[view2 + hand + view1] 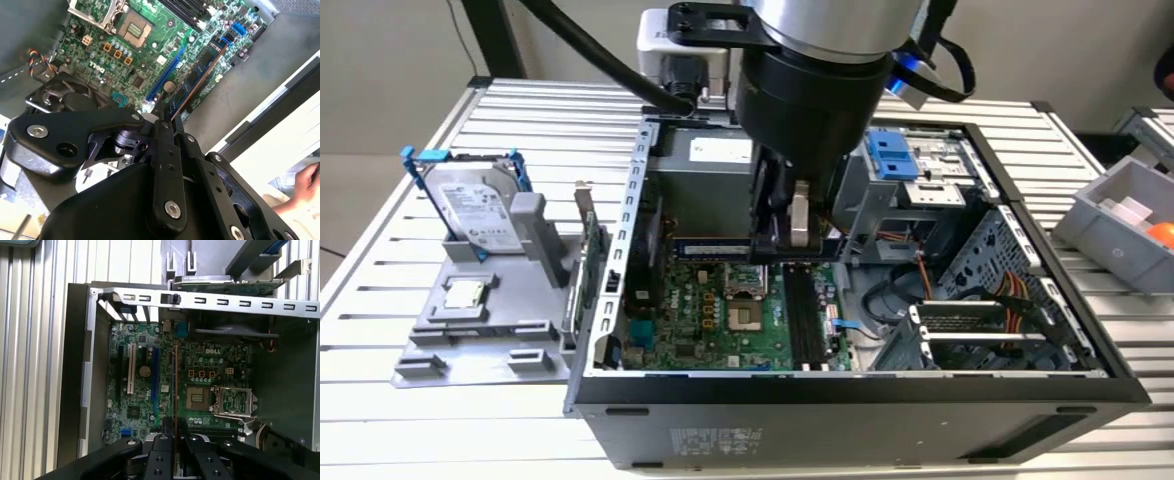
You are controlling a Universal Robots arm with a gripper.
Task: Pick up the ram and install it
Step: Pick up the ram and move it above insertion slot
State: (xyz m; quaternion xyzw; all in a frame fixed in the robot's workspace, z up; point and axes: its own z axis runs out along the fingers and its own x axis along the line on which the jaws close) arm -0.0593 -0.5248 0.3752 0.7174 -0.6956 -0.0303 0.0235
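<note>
White logo lettering marks the motherboard (200, 362) in both wrist views. In the exterior view the hard drive (475, 208), nine o'clock from the case (854, 398), carries an unreadable label.

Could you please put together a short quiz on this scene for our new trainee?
1. True or false: the tool is shut on the ram.
2. Where is the hard drive? A) in the tool B) upright on the grey holder, at the exterior view's left of the computer case C) inside that case
3. Fill in: the ram is held above the green ____.
Key: 1 true; 2 B; 3 motherboard.
</note>
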